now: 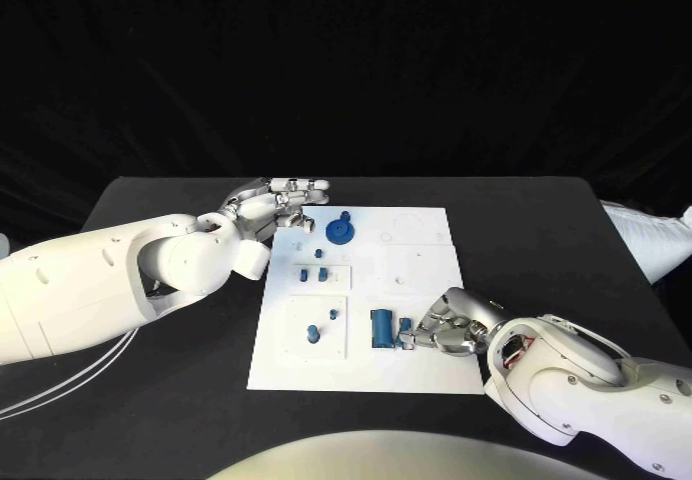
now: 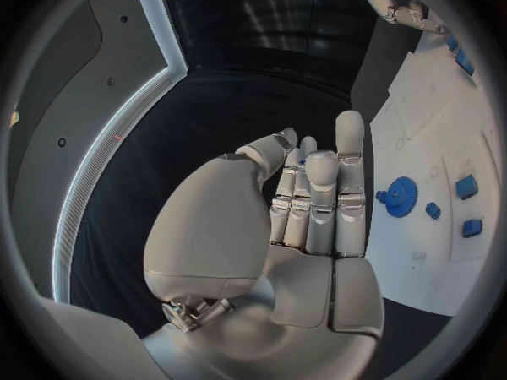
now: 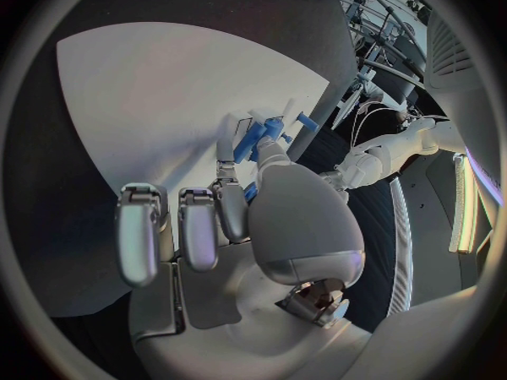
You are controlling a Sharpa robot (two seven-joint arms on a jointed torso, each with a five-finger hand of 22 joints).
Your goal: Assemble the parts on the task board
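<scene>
The white task board [image 1: 411,265] lies mid-table. A blue gear [image 1: 339,232] [image 2: 401,197] sits near its far left corner. Small blue parts [image 1: 313,272] [image 2: 466,186] lie just nearer than the gear. A blue oval part [image 1: 312,333] rests on the near left plate. A tall blue block [image 1: 381,328] stands near the board's front. My right hand [image 1: 450,327] [image 3: 264,219] is beside the block, thumb and a finger pinching a small blue part [image 1: 405,324] [image 3: 253,142]. My left hand [image 1: 281,205] [image 2: 307,219] hovers at the board's far left corner, fingers straight, holding nothing.
The black table [image 1: 173,200] reaches well past the board on all sides. White cables [image 1: 58,390] trail over the table's near left part under my left arm.
</scene>
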